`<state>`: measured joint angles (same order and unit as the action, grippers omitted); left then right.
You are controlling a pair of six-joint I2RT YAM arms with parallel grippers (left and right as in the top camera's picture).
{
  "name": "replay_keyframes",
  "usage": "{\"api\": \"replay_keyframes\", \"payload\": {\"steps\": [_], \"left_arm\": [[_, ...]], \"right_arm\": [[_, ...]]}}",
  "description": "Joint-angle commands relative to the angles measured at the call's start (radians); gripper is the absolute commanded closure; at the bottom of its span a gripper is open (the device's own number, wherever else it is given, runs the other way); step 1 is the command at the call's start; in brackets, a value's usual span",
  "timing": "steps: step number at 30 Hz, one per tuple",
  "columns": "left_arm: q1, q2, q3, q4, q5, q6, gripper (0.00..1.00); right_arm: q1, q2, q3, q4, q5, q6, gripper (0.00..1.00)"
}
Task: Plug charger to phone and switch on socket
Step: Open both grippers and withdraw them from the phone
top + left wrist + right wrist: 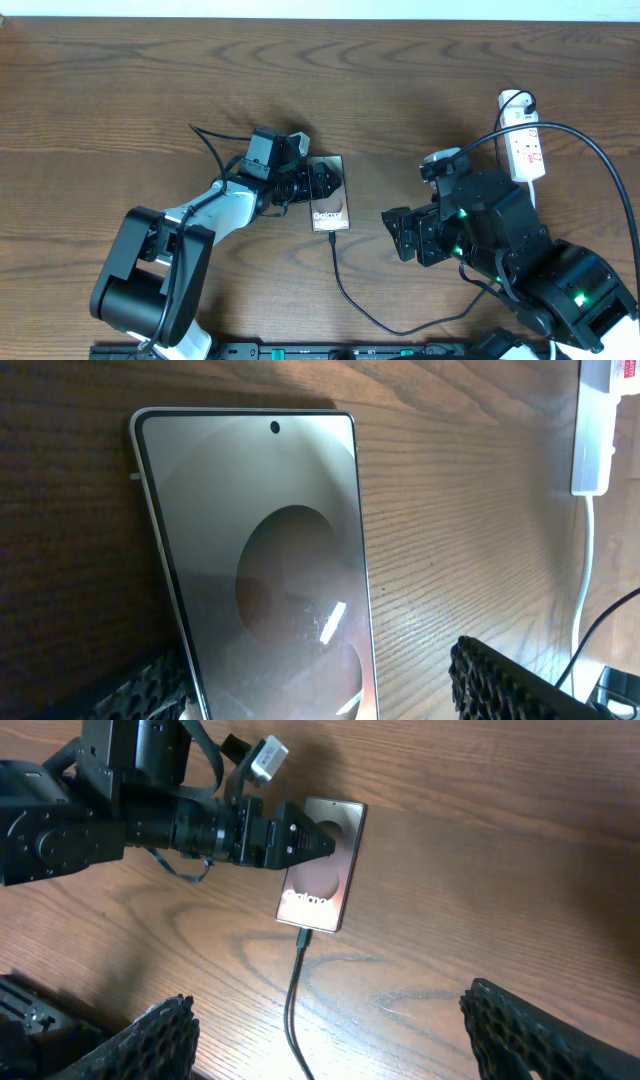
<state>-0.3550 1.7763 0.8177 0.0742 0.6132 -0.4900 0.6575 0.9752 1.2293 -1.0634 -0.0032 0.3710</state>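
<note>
Near mid-table lies the phone [330,195], face up (Galaxy lettering at its 6 o'clock end), w/ the charger [340,280] connector seated in that end and the cable trailing off toward 5 o'clock. At its 9 o'clock edge the left gripper [316,186] sits w/ jaws spread wide, not clamping. The right gripper [398,235], approx. 4 o'clock of the phone, gapes wide too, nothing in it. The socket [526,148] lies at 2 o'clock, well apart.
</note>
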Motion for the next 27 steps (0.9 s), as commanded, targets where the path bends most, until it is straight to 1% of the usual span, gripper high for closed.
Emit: {"api": "replay_keyframes", "payload": {"steps": [1,3,11,15,17,20,22,24,27], "left_arm": [[0.006,0.018,-0.012,-0.017,-0.077,0.067,0.17],[0.006,0.018,-0.012,-0.017,-0.085,0.094,0.17],[0.006,0.018,-0.012,-0.012,-0.196,0.105,0.17],[0.032,-0.001,-0.012,-0.006,-0.204,0.142,0.16],[0.061,-0.029,-0.012,-0.015,-0.203,0.142,0.14],[0.119,-0.106,-0.012,-0.051,-0.203,0.142,0.12],[0.167,-0.192,-0.012,-0.103,-0.203,0.142,0.12],[0.213,-0.288,-0.012,-0.167,-0.203,0.142,0.12],[0.28,-0.452,-0.012,-0.267,-0.203,0.157,0.11]], "right_arm": [[-0.004,0.002,0.014,-0.001,0.012,-0.001,0.16],[-0.004,0.001,0.014,-0.004,0.012,-0.001,0.16],[-0.004,0.005,0.014,-0.007,0.012,0.026,0.17],[-0.004,0.007,0.014,-0.034,0.013,0.037,0.17],[-0.004,0.007,0.014,-0.055,0.013,0.037,0.17],[-0.004,0.007,0.014,-0.093,0.046,0.049,0.17],[-0.004,0.007,0.014,-0.13,0.105,0.075,0.17],[-0.004,0.007,0.014,-0.168,0.186,0.118,0.17],[-0.004,0.009,0.014,-0.224,0.323,0.22,0.17]]}}
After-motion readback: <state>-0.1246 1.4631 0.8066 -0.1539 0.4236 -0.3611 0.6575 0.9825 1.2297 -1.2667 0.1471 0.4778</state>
